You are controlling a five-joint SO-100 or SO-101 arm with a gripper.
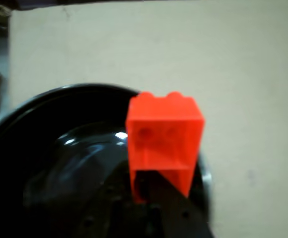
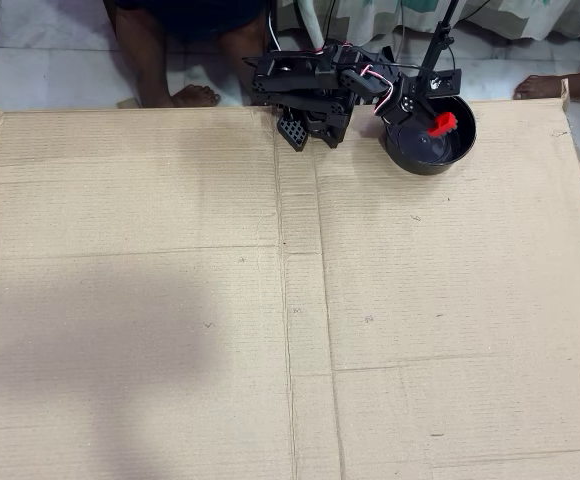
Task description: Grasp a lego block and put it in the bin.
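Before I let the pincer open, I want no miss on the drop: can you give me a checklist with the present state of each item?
1. Brick held: ok. The lego block sits clamped at the tip of the pincer.
2. Brick over the bin: ok in the overhead view, where the red block lies inside the outline of the bin.
3. Centred over the bin: not ok. In the wrist view the block hangs near the rim, at the right side.
4. Height above the bowl floor: cannot tell.
5. Bin holds nothing else: ok, as far as its visible part shows.
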